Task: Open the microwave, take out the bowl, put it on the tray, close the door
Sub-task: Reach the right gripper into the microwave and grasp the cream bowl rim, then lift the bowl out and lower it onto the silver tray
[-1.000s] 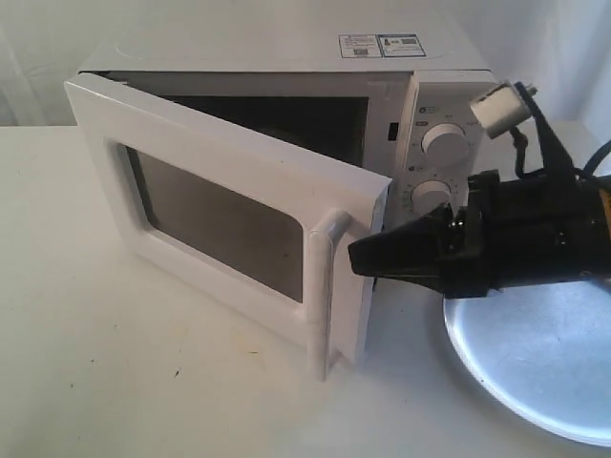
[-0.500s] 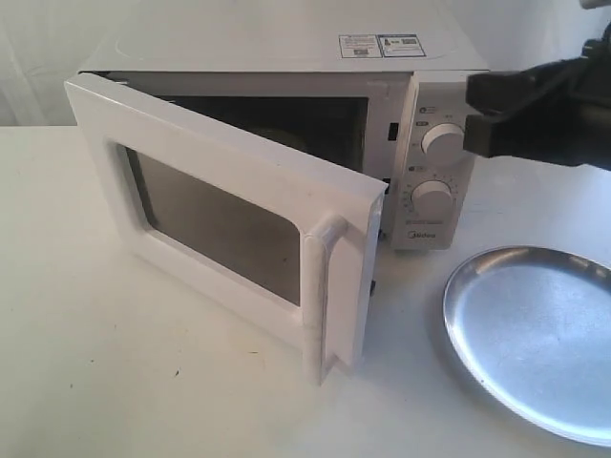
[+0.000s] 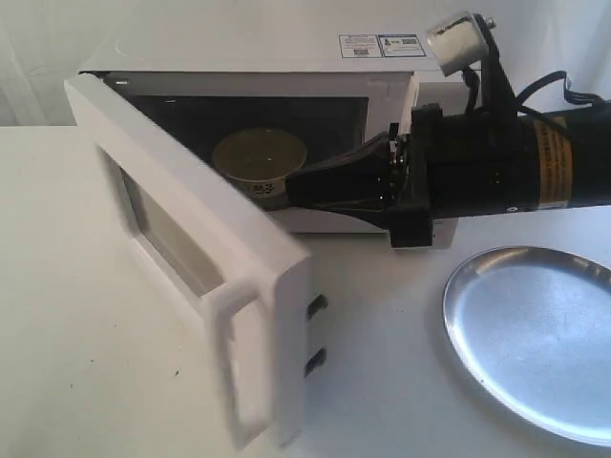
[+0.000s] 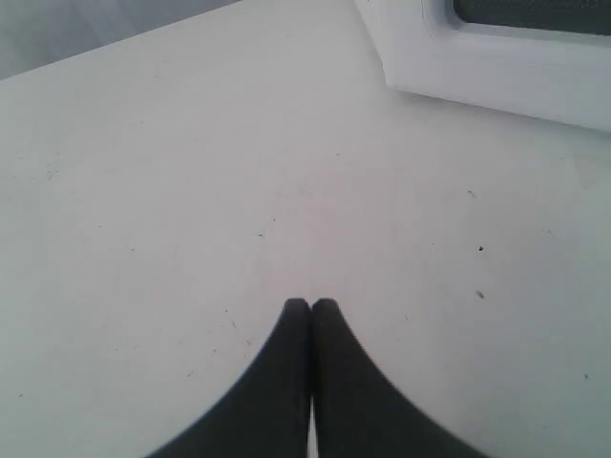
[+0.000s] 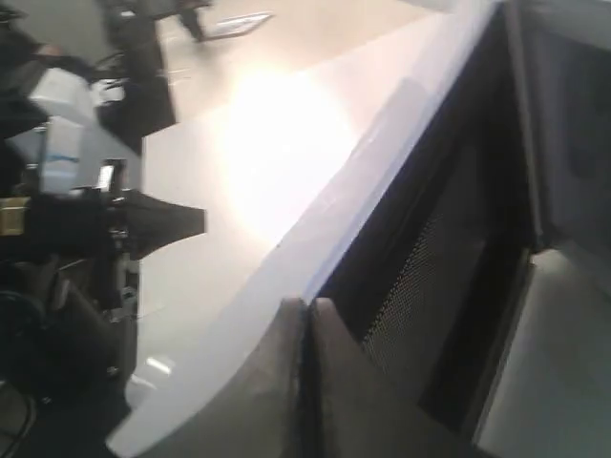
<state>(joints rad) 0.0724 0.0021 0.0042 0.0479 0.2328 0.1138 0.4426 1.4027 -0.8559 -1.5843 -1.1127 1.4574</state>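
Inside microwave (image 3: 239,48), bowl (image 3: 256,157) by rt end effector (image 3: 292,188), pinched closed.

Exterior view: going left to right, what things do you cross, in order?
The door → the bowl → the right gripper → the tray. The microwave body spans several of these, so it is left out.

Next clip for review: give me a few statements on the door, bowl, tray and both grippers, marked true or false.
1. The door of the microwave stands open. True.
2. The bowl sits on the tray. False: it is inside the microwave.
3. The left gripper is shut above the table. True.
4. The right gripper is spread wide. False: its fingers are pressed together.
5. The tray lies at the left of the exterior view. False: it is at the right.
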